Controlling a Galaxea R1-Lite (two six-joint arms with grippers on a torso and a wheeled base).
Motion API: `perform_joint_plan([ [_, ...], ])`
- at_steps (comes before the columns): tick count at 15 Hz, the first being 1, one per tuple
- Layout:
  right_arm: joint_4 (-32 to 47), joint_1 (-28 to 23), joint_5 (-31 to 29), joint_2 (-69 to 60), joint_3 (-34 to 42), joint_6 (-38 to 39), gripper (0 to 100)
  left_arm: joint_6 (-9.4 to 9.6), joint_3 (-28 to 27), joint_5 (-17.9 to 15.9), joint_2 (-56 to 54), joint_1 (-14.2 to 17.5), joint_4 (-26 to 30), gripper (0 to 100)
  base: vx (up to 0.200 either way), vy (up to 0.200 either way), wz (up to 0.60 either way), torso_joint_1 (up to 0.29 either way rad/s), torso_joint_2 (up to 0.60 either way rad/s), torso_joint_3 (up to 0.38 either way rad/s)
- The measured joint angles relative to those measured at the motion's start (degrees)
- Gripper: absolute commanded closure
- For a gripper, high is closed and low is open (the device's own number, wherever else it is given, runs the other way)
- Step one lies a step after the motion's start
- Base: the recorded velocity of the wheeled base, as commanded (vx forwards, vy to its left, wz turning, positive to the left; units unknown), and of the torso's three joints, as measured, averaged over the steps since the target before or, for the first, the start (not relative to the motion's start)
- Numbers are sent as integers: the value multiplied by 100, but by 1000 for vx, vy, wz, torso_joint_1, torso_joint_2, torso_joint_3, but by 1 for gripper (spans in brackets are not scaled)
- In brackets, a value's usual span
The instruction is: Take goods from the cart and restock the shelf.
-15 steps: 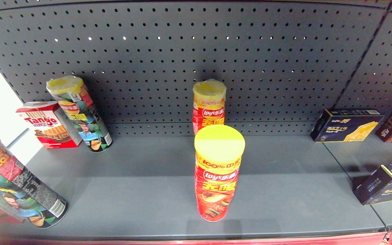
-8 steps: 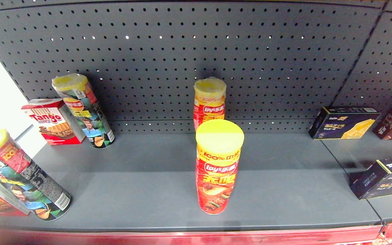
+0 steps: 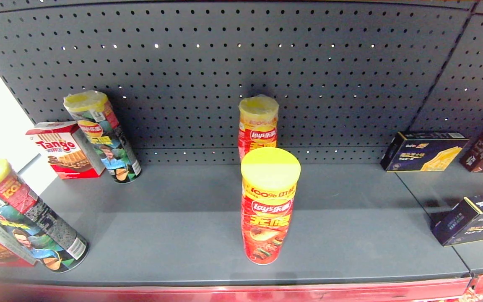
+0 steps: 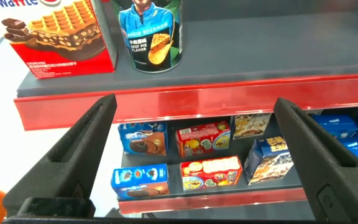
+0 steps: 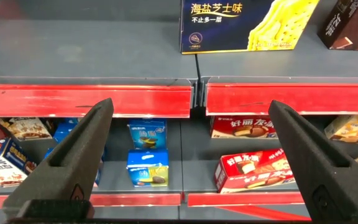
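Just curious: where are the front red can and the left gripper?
front red can point(image 3: 267, 212), head view, middle of its label.
left gripper point(image 4: 194, 106), left wrist view, midway between its fingertips.

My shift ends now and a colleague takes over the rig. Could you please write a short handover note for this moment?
Left gripper: open, holding nothing, facing the red front edge of the shelf.
Right gripper: open, holding nothing, facing the same edge.
Goods: front red can stands upright mid-shelf; back red can stands behind it by the pegboard.
Done: both cans appear to be shelved.
Left: probably fetch the next item and fill the bare shelf beside the cans.
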Motion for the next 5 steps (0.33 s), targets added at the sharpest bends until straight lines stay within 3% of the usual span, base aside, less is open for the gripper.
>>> perform_joint_plan([
  [5,0,0,0,0,0,0,0,0,0,0,0,0,2,0,0,0,0,0,0,0],
])
